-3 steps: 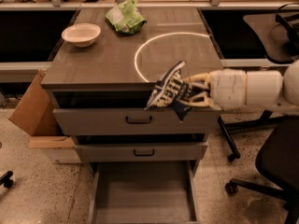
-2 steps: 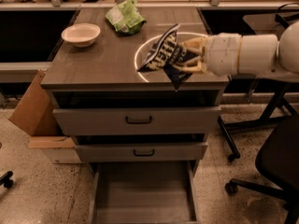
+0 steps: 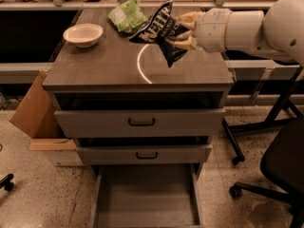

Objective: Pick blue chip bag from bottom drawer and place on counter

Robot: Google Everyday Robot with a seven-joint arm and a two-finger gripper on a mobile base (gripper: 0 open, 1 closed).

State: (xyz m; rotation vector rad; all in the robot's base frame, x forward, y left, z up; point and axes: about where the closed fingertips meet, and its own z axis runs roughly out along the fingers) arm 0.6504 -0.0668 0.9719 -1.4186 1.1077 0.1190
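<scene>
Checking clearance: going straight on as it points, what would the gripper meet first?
Probably the white bowl: the gripper, opening around the blue chip bag, points across the counter toward it. The green bag lies just beside that line; height unclear.

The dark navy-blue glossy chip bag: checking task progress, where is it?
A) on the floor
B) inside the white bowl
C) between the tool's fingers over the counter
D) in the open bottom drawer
C: the tool, above the grey-brown wood-grain counter, is opening around the dark navy-blue glossy chip bag.
</scene>
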